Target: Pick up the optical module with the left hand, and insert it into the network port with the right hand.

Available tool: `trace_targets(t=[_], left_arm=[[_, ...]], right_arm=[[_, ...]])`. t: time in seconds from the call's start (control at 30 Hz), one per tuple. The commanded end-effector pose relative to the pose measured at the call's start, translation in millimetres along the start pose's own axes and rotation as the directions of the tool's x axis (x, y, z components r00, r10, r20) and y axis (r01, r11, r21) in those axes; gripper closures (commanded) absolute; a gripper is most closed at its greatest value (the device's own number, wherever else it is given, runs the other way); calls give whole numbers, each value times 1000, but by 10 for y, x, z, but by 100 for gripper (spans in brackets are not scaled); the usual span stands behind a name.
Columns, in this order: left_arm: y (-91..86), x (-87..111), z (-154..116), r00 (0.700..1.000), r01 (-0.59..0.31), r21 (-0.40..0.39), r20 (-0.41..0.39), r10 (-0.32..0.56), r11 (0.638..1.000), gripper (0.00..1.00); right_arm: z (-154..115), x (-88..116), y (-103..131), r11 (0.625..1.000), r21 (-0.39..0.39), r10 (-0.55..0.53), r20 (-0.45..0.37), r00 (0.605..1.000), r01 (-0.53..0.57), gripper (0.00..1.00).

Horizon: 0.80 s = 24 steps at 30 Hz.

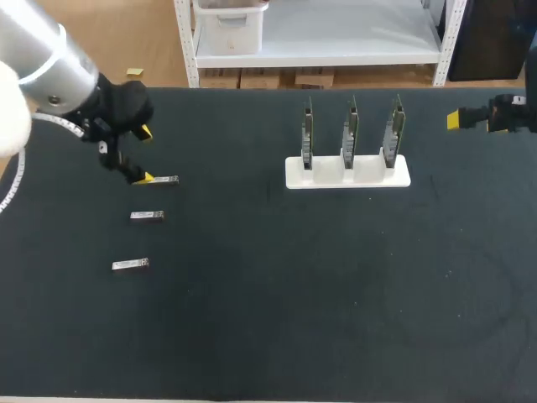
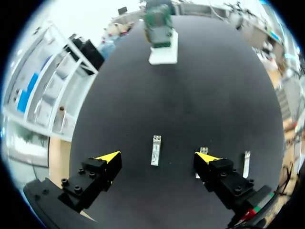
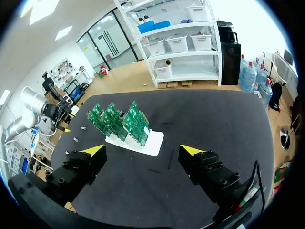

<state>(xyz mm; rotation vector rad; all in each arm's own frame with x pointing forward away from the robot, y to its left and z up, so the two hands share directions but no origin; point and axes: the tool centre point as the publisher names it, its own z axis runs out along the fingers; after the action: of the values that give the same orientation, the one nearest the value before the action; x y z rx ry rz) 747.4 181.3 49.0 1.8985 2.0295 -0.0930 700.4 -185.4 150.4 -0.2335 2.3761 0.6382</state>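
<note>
A dark, matte desk [image 1: 252,319] carries everything. On its left part three small silver metal optical modules lie flat in a slanted row, apart from one another: the rear module [image 1: 165,180], the middle module [image 1: 147,216] and the front module [image 1: 130,264]. Right of centre stands a white rectangular stand [image 1: 347,174] holding three green circuit boards [image 1: 351,130] upright, side by side. The left gripper [image 1: 144,155] hangs over the rear module, its fingers spread wide and holding nothing. In the head view one of its yellow tips looks just beside that module's end. The left wrist view tells more: the rear module [image 2: 155,150] lies on the desk in the gap between the fingers, touched by neither. The middle module [image 2: 203,150] is partly hidden behind one finger, the front module [image 2: 246,163] lies beyond that finger, and the stand [image 2: 163,51] is far ahead. The right gripper [image 3: 143,151] sits at the desk's right edge, where the head view catches little more than a yellow tip [image 1: 454,119]. Its own wrist view shows its fingers wide apart and empty, facing the stand [image 3: 152,140] and circuit boards [image 3: 119,119], with the left arm [image 3: 31,102] beyond them.
</note>
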Motion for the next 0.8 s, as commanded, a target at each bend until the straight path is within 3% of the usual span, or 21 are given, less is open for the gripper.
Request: trace_targets(t=[0.03, 0.37, 0.8], left_arm=[[132, -33, 150, 969, -170, 127, -161, 190, 977, 0], [138, 91, 374, 962, -93, 141, -243, 126, 986, 0], [16, 214, 482, 961, -23, 147, -268, 63, 989, 0]], right_arm=[[-2, 5, 7, 1000, 4, 1, 1, 1000, -1, 0], [-2, 5, 7, 1000, 4, 1, 1, 1000, -1, 0], [-2, 5, 7, 1000, 4, 1, 1, 1000, -1, 0]])
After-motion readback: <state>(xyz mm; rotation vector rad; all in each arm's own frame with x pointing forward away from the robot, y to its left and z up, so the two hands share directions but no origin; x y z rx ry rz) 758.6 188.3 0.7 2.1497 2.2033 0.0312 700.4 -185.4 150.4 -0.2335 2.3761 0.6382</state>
